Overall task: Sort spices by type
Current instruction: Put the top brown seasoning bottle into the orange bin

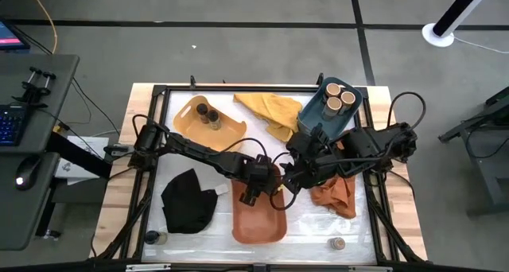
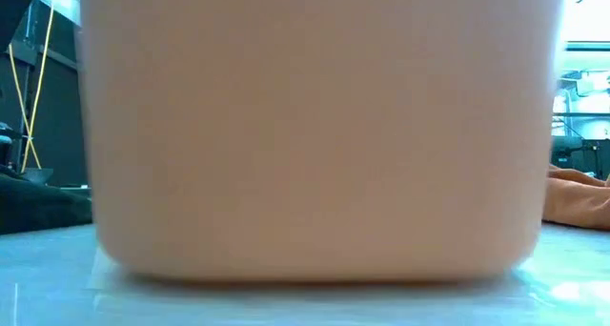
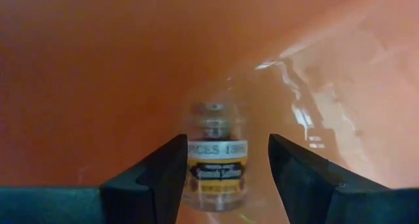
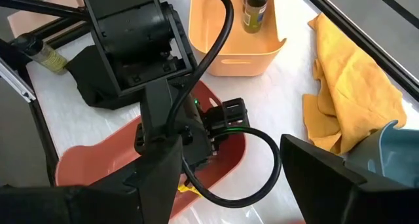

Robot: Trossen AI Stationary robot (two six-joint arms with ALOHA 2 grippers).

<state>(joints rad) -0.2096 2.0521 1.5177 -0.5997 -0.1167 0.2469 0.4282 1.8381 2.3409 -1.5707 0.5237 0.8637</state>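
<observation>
Right in close, the left gripper is down inside the orange tub, jaws spread with a small clear spice jar lying on its side between them, not pinched as far as I can see. A step out, the right gripper hovers just beside that tub, over the middle of the surface, jaws spread and empty. Further back, the sorting looks partly done: two slim dark jars sit in the yellow tub, and three tan-topped jars sit in the blue tub. Left to do, by my reading: a loose jar at the near edge and another at the near left corner beside the black cloth. Hard to make out: the low view is blocked by a tub wall, and the jar's label is blurred.
</observation>
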